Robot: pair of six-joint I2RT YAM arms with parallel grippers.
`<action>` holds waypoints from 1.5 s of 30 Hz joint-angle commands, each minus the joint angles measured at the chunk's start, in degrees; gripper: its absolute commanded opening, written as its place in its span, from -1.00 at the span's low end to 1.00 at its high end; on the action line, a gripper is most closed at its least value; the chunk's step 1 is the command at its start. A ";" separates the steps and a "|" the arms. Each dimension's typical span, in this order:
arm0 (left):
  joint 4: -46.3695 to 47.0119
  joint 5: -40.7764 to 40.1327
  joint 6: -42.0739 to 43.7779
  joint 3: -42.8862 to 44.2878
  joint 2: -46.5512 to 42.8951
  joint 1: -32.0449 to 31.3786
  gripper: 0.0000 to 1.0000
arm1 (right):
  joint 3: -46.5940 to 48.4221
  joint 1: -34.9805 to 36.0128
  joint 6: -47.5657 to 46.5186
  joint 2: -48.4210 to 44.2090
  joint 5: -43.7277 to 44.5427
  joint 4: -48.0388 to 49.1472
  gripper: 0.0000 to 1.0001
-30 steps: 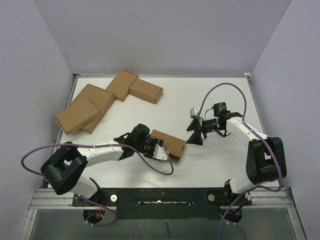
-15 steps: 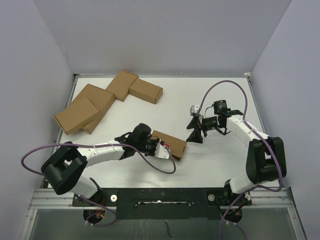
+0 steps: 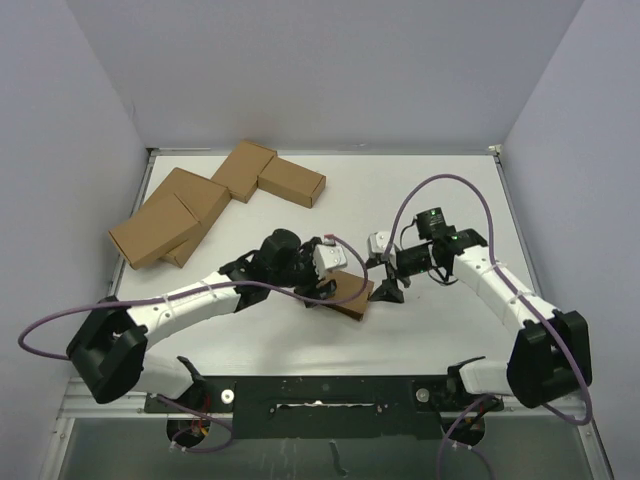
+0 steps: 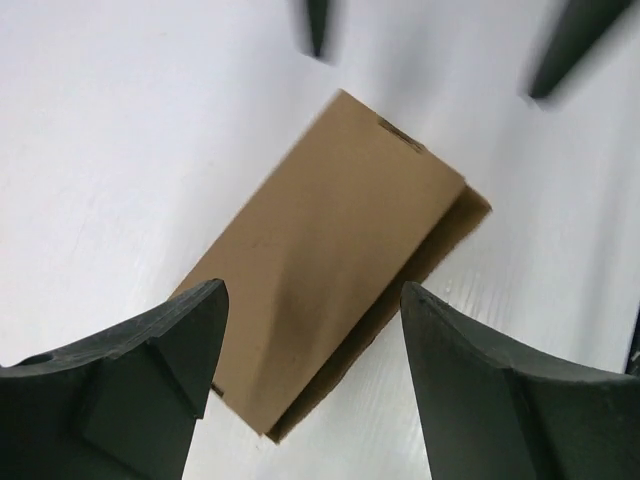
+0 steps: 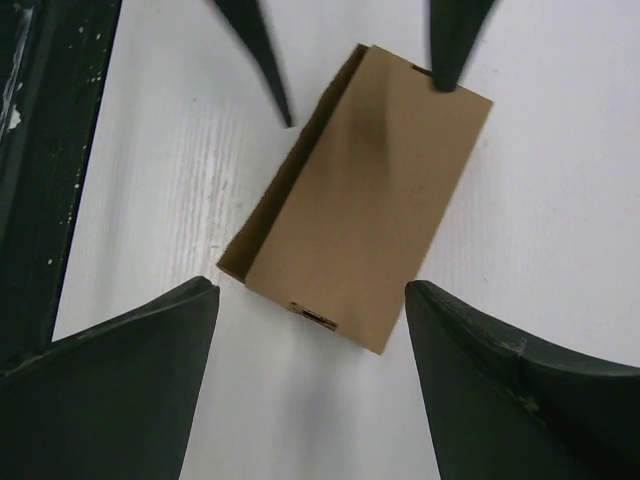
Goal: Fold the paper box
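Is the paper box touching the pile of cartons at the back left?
Apart. The top view shows a wide strip of bare table between the paper box and the cartons.

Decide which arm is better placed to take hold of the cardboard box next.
Neither, clearly: the left gripper, open, hangs over the box, straddling it; the right gripper, also open, hangs over the box too.

This was a robotics lab cell. A white table (image 3: 450, 335) stood boxed in by plain pale walls (image 3: 330, 70) on three sides. A left arm (image 3: 190, 300) and a right arm (image 3: 495, 285) were bolted to a rail (image 3: 320, 383) at its near edge, trailing purple cables (image 3: 440, 178). Brown cartons (image 3: 200, 205) sat near its far-left corner.
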 commanded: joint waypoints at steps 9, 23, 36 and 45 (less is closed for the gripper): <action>6.76 -20.03 -53.28 -12.76 -16.56 12.94 0.51 | -9.42 17.52 5.66 -8.96 23.11 9.94 0.84; 18.38 -13.18 -55.46 -11.40 0.12 17.13 0.46 | -12.37 30.33 8.58 -2.21 41.90 17.42 0.94; 23.12 -9.53 -56.26 -13.11 6.27 17.16 -0.02 | -12.52 29.64 7.73 -2.43 47.23 18.79 0.22; 24.65 -8.51 -56.48 -15.06 4.19 17.18 -0.04 | -11.18 27.35 6.46 -2.32 45.66 15.81 -0.40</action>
